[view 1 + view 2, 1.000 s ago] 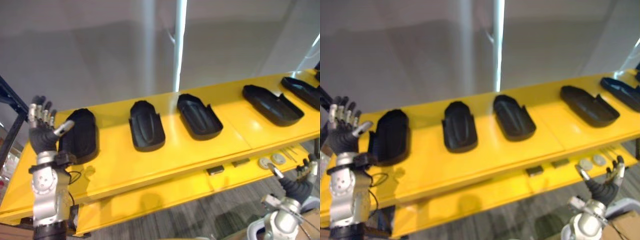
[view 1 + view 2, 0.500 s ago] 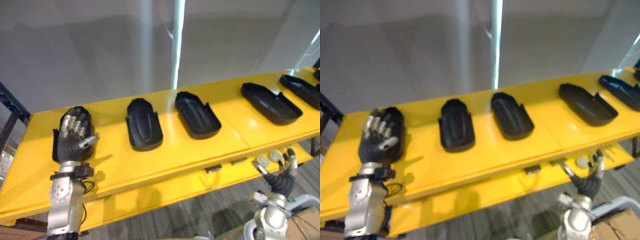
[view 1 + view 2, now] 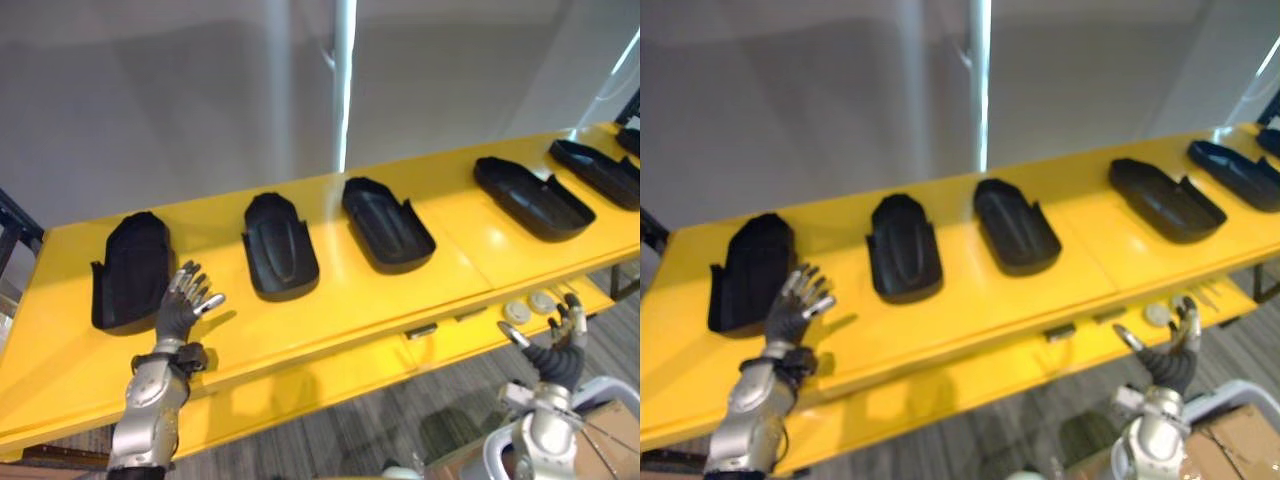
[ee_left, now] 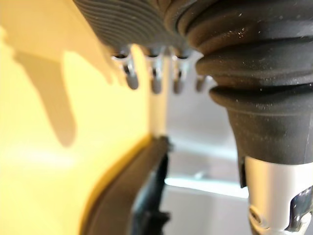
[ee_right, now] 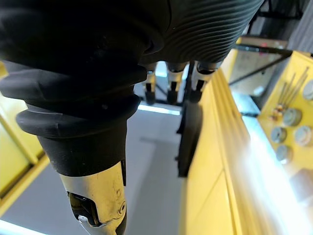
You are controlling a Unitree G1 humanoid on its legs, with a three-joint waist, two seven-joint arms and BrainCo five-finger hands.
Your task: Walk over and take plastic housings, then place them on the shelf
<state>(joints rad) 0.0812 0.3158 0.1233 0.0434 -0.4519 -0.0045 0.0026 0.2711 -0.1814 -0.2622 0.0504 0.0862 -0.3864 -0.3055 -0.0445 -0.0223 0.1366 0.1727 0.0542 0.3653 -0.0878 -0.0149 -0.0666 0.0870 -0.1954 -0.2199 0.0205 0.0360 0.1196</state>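
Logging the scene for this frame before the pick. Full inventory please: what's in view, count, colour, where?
plastic housings: five, black, in a row along the yellow top; another dark piece sits at the far right edge, cannot tell what it is
table: one, yellow, with a lower ledge along its front
round discs: at least two, grey, on the lower ledge towards the right
small blocks: two, dark, on the lower ledge near the middle
cardboard box: one, brown, on the floor at lower right
left hand: open, fingers spread, over the top beside the leftmost housing, holding nothing
right hand: open, in front of the lower ledge by the discs, holding nothing
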